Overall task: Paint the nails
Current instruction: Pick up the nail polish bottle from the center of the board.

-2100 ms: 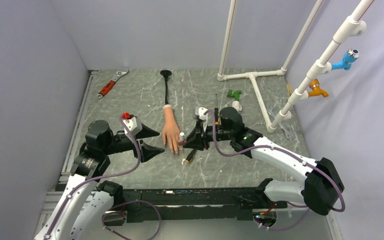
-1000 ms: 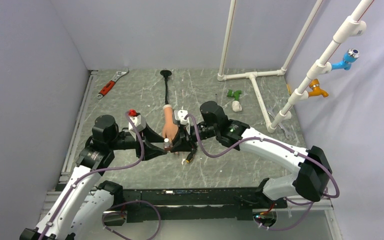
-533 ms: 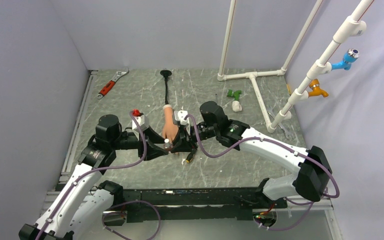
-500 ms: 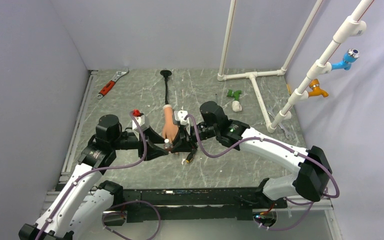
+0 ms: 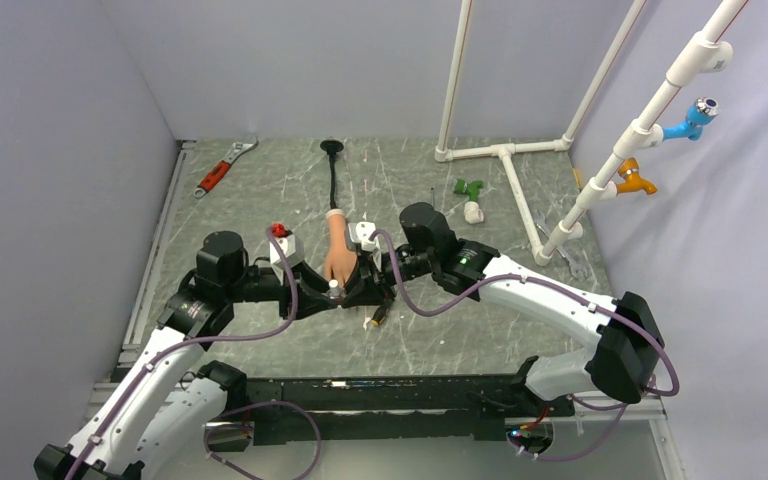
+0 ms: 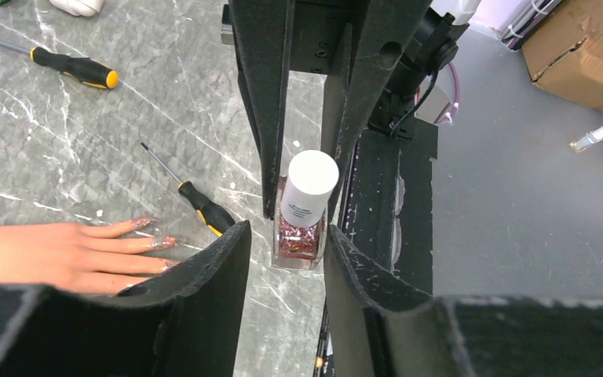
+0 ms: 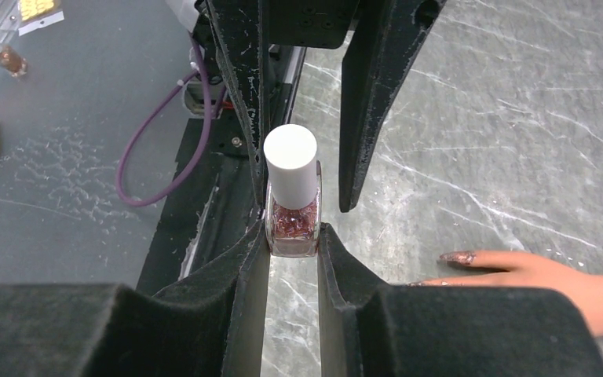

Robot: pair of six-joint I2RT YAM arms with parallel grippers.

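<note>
Right hand (image 7: 292, 236) clamped on polish bottle (image 7: 291, 221), left hand (image 6: 286, 236) apart around its body — cap still on, so nails (image 6: 141, 223) on mannequin hand (image 6: 55, 255), lying on table (image 6: 63, 149) just beside, likely await brushing.

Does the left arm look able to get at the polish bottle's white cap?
Likely yes: the right tool clamps only the glass body, leaving the white cap bare above the open fingers of the left tool.

The counter (image 5: 260, 200) looks like grey veined stone, scuffed white. The bottle (image 7: 292, 224) is clear glossy glass with a smooth matt white plastic cap (image 7: 290, 161). The hand (image 6: 55, 255) is matt peach rubber, its nails (image 6: 143, 223) glittery. The jaws are matt black and scratched.
</note>
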